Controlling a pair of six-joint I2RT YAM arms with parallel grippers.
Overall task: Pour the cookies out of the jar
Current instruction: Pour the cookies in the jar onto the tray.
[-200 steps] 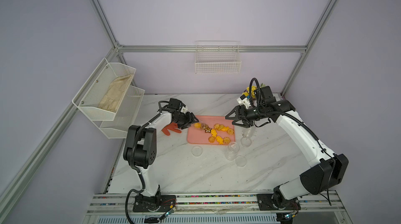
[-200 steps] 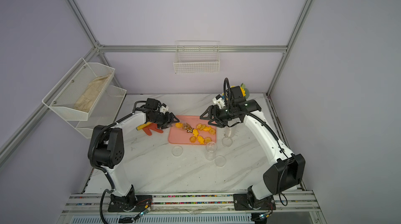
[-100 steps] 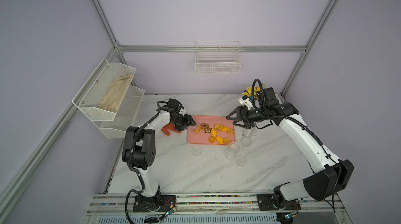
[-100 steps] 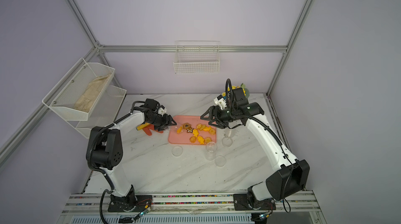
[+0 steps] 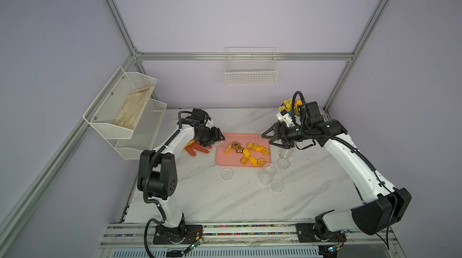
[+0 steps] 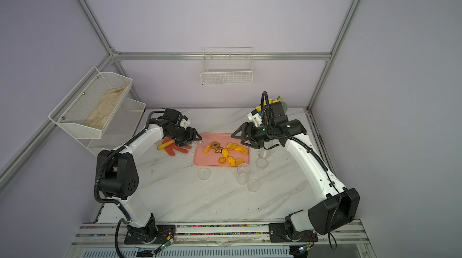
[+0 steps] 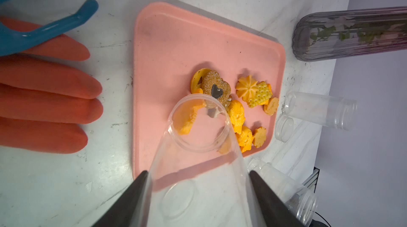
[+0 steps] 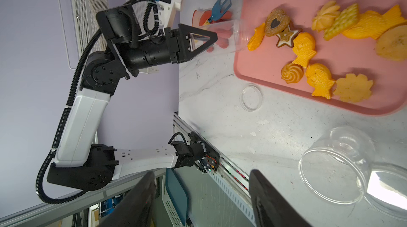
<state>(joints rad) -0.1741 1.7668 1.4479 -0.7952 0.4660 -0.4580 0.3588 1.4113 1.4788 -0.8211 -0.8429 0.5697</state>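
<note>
One clear jar, clamped between left gripper's jaws, long axis nine-to-three in a top view, mouth toward three o'clock over pink tray bearing the spilled cookies; right gripper, jaws parted, empty, at tray's two o'clock.

Paired high top views over table; wrist views close on tray.

the tray lies mid-counter with the cookies spread across both its halves. the jar tilts over the tray's left edge. a glove lies left of the tray; empty jars and lids sit before and right of it.
</note>
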